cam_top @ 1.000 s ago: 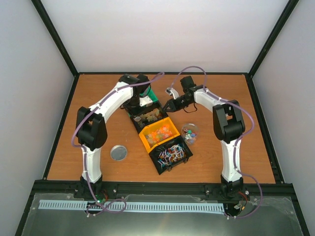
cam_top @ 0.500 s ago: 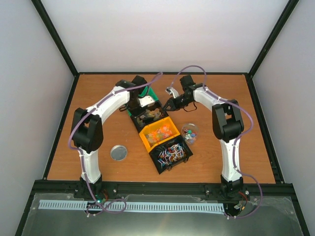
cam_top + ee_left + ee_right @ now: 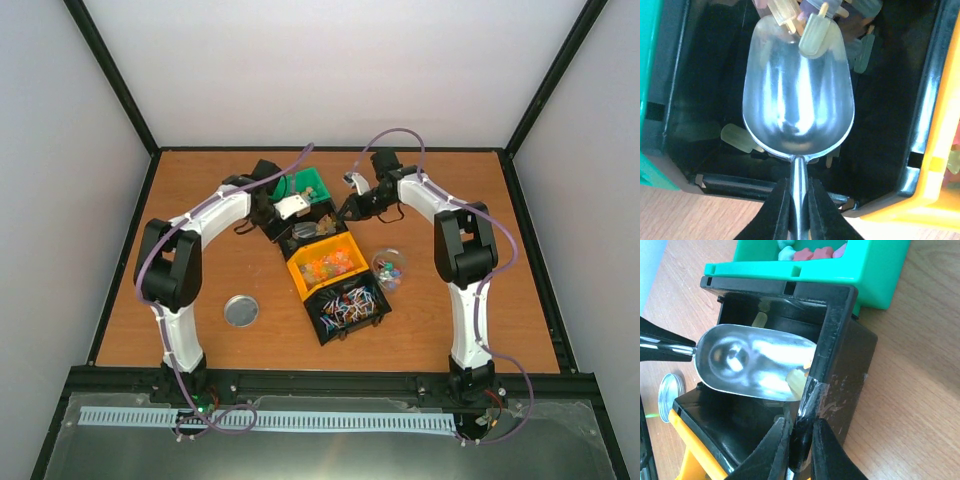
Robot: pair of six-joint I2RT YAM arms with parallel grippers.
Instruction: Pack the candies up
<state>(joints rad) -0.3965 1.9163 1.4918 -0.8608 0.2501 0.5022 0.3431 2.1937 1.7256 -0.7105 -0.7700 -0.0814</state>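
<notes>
My left gripper [image 3: 798, 192] is shut on the handle of a small silver scoop [image 3: 798, 100]. The scoop's bowl lies inside the black bin [image 3: 935, 100], with pale wrapped candies [image 3: 815, 35] at its tip and more beneath it. My right gripper [image 3: 801, 432] is shut on that black bin's taped side wall [image 3: 840, 340], beside the scoop [image 3: 750, 365] and a pale candy [image 3: 797, 380]. From above, the left gripper [image 3: 290, 207] and right gripper [image 3: 345, 212] flank the black bin [image 3: 310, 232].
A green bin [image 3: 310, 185] stands behind the black one. In front follow a yellow bin [image 3: 325, 265] of orange candies and another black bin [image 3: 350, 308] of red-blue-white ones. A clear jar [image 3: 388, 270] stands to the right. A round silver lid [image 3: 241, 311] lies to the left.
My right gripper has closed on the black bin's wall. My left arm has come down a little with the scoop, uncovering the green bin.
</notes>
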